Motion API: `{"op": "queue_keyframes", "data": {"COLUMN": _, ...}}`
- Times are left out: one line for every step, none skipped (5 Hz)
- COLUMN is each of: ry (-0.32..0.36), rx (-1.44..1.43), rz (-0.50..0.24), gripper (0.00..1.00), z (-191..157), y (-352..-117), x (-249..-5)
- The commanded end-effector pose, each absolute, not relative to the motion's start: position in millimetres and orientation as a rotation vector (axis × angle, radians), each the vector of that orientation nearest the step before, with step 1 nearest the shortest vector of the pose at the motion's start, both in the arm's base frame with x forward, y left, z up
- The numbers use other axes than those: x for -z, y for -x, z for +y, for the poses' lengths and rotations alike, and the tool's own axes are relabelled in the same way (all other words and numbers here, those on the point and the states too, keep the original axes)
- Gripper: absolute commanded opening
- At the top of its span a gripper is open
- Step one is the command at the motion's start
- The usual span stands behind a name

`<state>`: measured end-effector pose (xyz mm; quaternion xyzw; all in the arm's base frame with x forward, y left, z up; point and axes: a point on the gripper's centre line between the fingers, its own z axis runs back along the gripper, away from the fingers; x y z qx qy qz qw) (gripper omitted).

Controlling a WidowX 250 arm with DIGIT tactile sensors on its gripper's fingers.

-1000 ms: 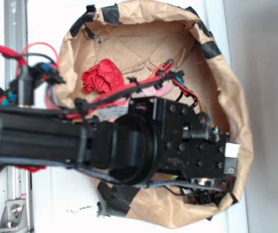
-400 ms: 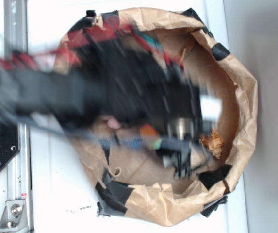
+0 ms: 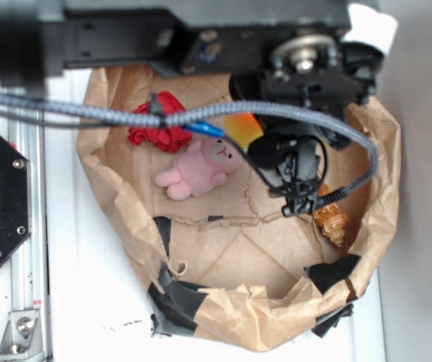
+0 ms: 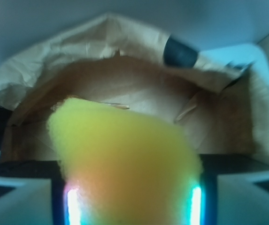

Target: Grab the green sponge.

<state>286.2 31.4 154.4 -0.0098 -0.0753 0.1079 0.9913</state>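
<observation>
exterior: arm spans the top edge over the paper bag. sponge shows as a yellow-orange patch under the cable, at 2 o'clock from the pink bunny. red ball at 10 o'clock, seashell at 4.

wrist: gripper jaws clamp the sponge between lit pads, filling lower centre.

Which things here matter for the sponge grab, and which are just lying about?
In the job: the sponge, yellow, filling the wrist view between the gripper fingers; the gripper.

Lying about: red cloth ball, pink plush bunny, brown seashell, all in the paper-lined bin.
</observation>
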Motion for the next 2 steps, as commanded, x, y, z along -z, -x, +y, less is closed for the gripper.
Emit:
{"op": "queue_keyframes", "data": {"ry": -0.169, "rx": -0.190, "rz": -0.221, "gripper": 0.00, "z": 17.2, "y": -294.2, "x": -197.0}}
{"op": "queue_keyframes", "data": {"ry": -0.222, "rx": -0.166, "rz": -0.223, "gripper": 0.00, "z": 18.3, "y": -284.4, "x": -194.5}}
